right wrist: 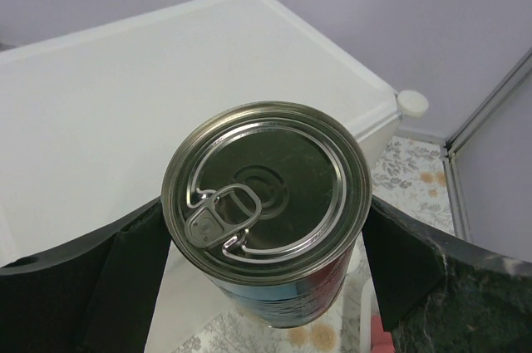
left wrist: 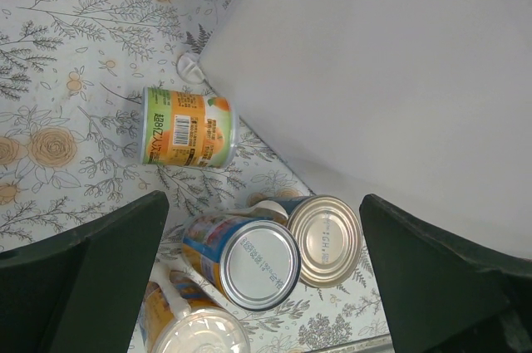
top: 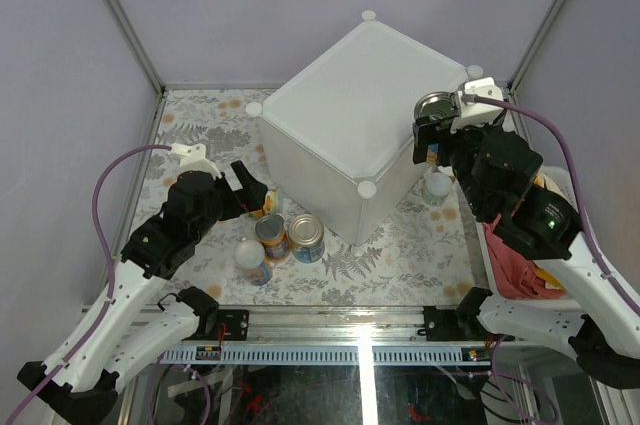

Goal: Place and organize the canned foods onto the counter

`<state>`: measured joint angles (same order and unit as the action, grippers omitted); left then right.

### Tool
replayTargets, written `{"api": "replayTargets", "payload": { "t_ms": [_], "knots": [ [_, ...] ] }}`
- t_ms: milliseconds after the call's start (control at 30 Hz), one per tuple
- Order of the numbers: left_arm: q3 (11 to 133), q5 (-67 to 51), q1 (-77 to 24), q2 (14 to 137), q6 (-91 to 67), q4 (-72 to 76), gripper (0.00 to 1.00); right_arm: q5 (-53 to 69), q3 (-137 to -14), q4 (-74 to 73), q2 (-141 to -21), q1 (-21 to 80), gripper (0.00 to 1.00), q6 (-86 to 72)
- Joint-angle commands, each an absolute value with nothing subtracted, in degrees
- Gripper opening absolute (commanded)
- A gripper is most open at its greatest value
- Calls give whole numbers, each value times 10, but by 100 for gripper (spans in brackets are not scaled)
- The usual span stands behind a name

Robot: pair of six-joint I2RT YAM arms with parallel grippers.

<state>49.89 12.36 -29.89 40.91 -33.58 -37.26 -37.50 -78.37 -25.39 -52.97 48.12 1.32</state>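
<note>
Right gripper (right wrist: 266, 232) (top: 436, 127): fingers pinched a blue-labelled tin (right wrist: 266, 183) (top: 432, 105) by its sides, upright, pull-tab top facing my wrist camera, lifted off the table. The counter (right wrist: 108, 112) (top: 340, 115) lay just ahead of these fingers, its flat top bare. A corner knob (right wrist: 411, 102) stood ahead and to the right of the tin. Whether the tin touched the counter's edge could not be told.

Left gripper (left wrist: 266, 286) (top: 250, 190): fingers spread wide, holding nothing. Between and just below them stood two upright silver-topped tins (left wrist: 259, 263) (top: 272, 235), touching each other. A white-lidded tin (left wrist: 199, 332) (top: 252, 257) stood nearer my wrist. Ahead of the fingers an orange-labelled tin (left wrist: 187, 129) lay on its side close to the counter's wall (left wrist: 399, 79), which closed off the right side.

A second white-lidded tin (top: 437, 185) stood on the table below my right gripper, against the counter's side. A basket (top: 520, 265) of red cloth sat under my right arm.

Surface: floral tablecloth (top: 400, 255). Surroundings: plain lilac walls (top: 250, 5) with metal corner posts (top: 120, 15)
</note>
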Motion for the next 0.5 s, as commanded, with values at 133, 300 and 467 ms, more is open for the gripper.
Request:
{"api": "replayTargets", "payload": {
  "t_ms": [133, 300, 467],
  "knots": [
    [503, 106, -296, 408, -313, -346, 100, -406, -878, -44, -581, 479, 0, 95],
    [501, 103, -296, 407, -310, -342, 100, -342, -914, -37, -630, 404, 0, 62],
    [500, 106, -296, 403, -302, -343, 100, -255, -939, -16, -682, 317, 0, 14]
  ]
}}
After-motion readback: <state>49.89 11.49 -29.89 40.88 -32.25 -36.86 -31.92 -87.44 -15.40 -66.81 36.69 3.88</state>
